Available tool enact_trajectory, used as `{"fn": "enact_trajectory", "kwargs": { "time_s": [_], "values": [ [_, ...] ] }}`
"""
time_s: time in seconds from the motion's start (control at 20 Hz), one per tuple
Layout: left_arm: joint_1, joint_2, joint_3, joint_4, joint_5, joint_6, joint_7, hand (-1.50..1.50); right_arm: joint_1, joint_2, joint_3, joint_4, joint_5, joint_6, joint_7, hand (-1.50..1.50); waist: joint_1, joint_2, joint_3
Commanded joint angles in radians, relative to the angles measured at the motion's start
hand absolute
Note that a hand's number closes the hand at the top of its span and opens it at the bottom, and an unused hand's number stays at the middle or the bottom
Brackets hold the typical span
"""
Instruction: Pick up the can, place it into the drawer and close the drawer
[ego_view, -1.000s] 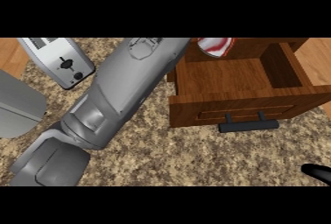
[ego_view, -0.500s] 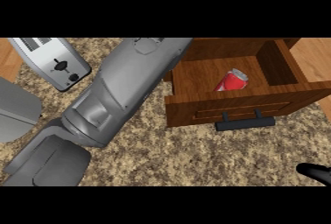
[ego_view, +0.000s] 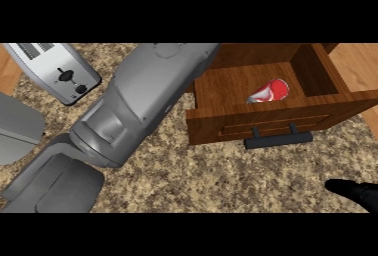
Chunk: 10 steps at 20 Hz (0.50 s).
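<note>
1. The black right hand (ego_view: 356, 193) showed only as a dark tip at the 4 o'clock corner, cut off by the frame edge; whether it was released or clenched could not be told.
2. The left hand lay out of sight past the top edge; only its long grey left forearm (ego_view: 140, 105) ran from 7 o'clock towards 12 o'clock.
3. At 2 o'clock stood the open brown wooden drawer (ego_view: 255, 122), with a dark bar handle (ego_view: 279, 139) on its front.
4. The red and silver metal can (ego_view: 269, 92) lay tilted on its side inside the drawer, against the front wall.
5. A silver rectangular toaster (ego_view: 55, 70) sat at 10 o'clock on the speckled stone counter (ego_view: 221, 175), partly cropped at the top.
</note>
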<state>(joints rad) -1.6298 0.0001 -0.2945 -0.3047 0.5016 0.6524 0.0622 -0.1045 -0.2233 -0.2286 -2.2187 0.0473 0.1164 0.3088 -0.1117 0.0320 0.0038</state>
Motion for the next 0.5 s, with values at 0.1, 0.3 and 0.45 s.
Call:
{"fn": "enact_trajectory", "kwargs": {
  "time_s": [0.1,0.3,0.45],
  "values": [
    [-0.021,0.0,0.022,0.005,0.056,-0.021,-0.017,-1.5,-0.091,-0.072,0.068,0.077,0.172,0.01,-0.028,-1.5,0.026,0.003,-0.002],
    [-0.041,0.0,0.044,0.003,0.084,-0.003,-0.036,-1.5,-0.096,-0.109,0.134,0.124,0.313,0.015,-0.108,-1.5,0.039,-0.002,-0.001],
    [0.004,0.0,0.025,0.009,0.085,-0.013,-0.072,-1.5,-0.126,-0.106,0.205,0.224,0.443,-0.026,-0.168,-1.5,0.059,-0.003,-0.001]
  ]
}}
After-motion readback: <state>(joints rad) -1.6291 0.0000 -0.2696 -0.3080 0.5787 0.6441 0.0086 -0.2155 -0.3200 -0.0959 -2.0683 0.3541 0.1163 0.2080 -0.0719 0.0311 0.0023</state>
